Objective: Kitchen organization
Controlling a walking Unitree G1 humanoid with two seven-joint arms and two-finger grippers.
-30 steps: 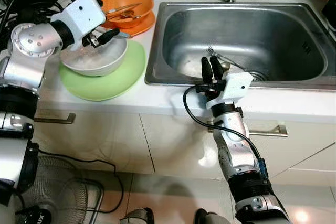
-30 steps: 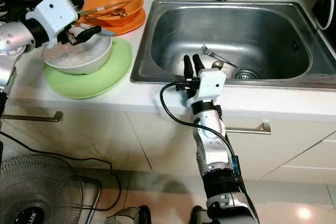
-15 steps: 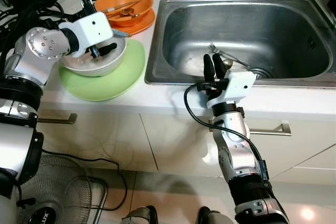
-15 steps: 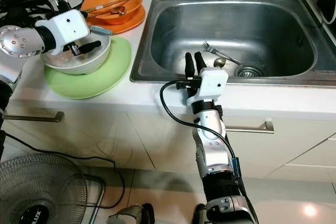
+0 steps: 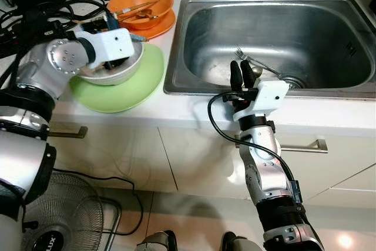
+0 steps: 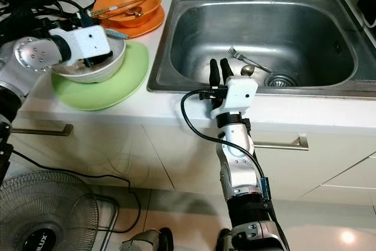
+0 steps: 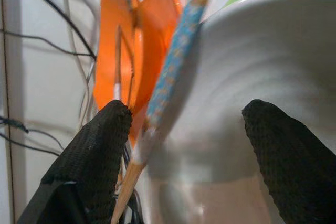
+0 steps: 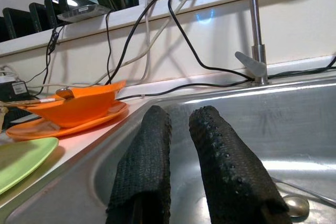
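White bowl (image 5: 111, 69) sits on green plate (image 5: 126, 89), nine o'clock of sink (image 5: 176, 57). Left gripper (image 7: 191, 145) has dropped into it, fingers spread, empty. Right gripper (image 5: 242, 76), fingers near-closed, waits at six o'clock sink rim. Grasp likely next.

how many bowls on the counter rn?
2: white bowl on the green plate, left tool open inside it; orange bowl on the orange plate behind. None visibly hidden.
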